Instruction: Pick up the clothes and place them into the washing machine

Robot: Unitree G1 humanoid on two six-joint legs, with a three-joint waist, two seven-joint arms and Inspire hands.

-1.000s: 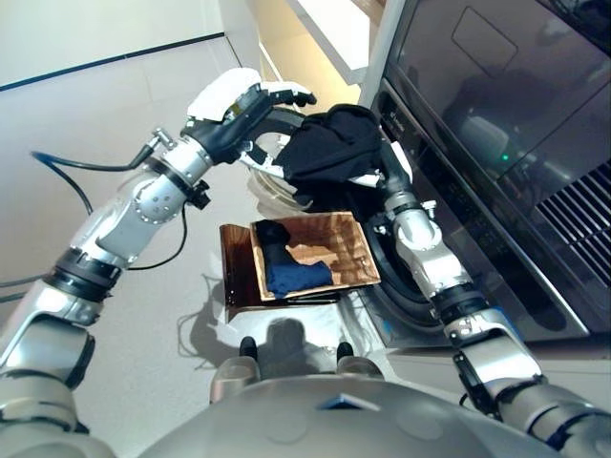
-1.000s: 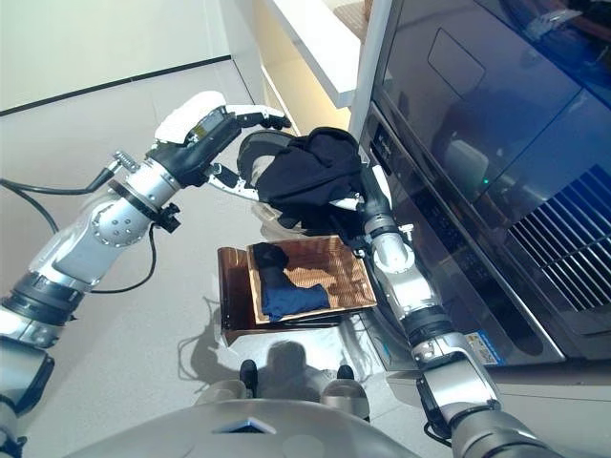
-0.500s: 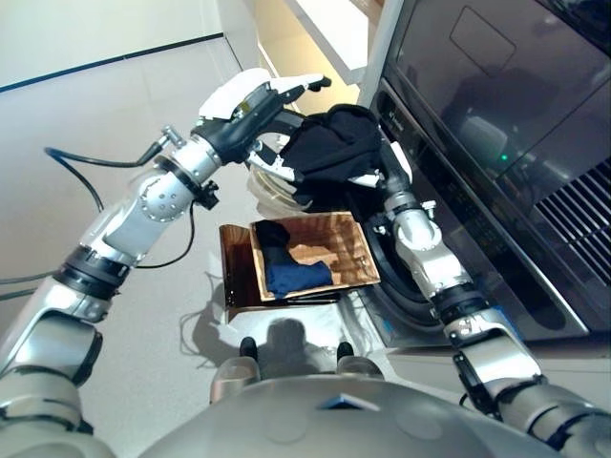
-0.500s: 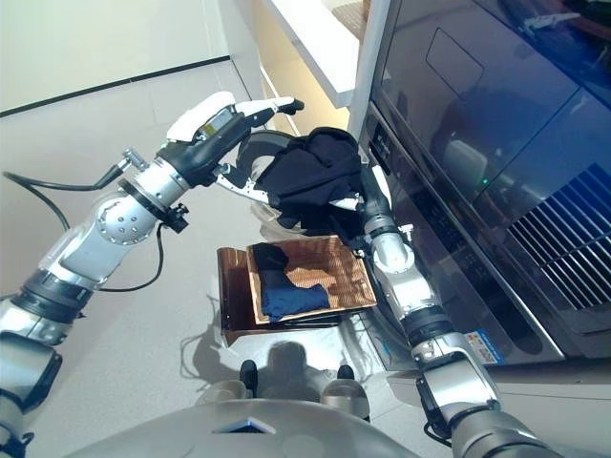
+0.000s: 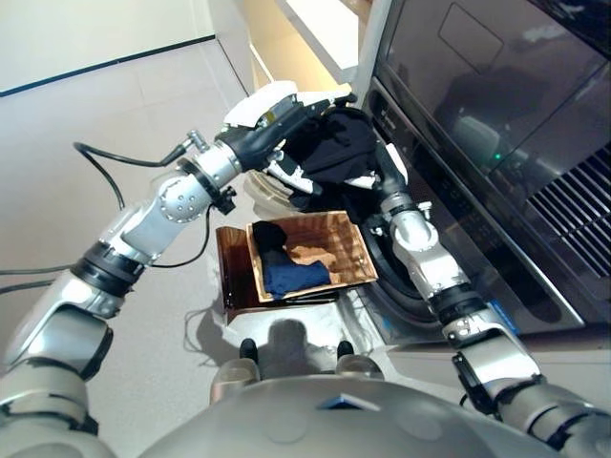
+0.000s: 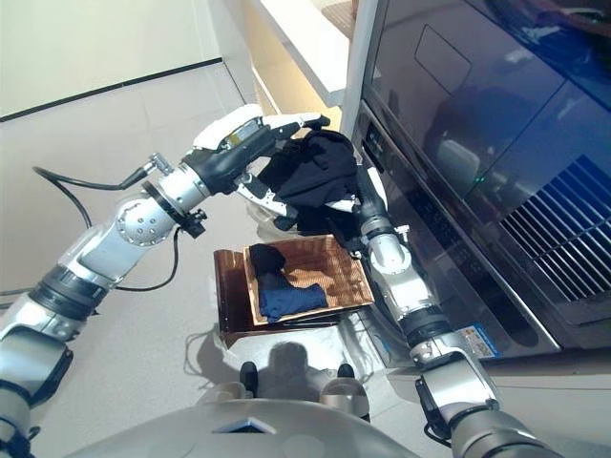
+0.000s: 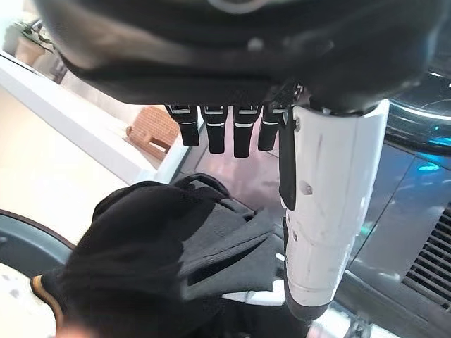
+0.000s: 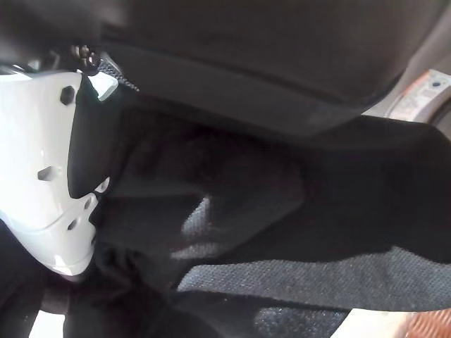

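Note:
A bundled black garment [image 5: 339,148] hangs at the washing machine's [image 5: 449,105] front, above the wicker basket [image 5: 348,250]. My right hand [image 5: 390,168] is under and inside the bundle and holds it up; in the right wrist view its white thumb [image 8: 42,176] presses into the black cloth [image 8: 246,183]. My left hand [image 5: 277,110] is open, with straight fingers [image 7: 211,130] stretched just over the top of the garment [image 7: 155,246]. A blue garment [image 5: 294,275] and a small black piece [image 5: 270,234] lie in the basket.
The basket rests on a low dark brown box [image 5: 234,277] beside the machine. The machine's round door [image 5: 269,189] stands open behind the garment. A white counter [image 5: 325,24] runs along the wall at the back. Light floor lies to the left.
My left hand has moved right toward the machine and now reaches over the black garment. The right hand holds the garment in about the same place.

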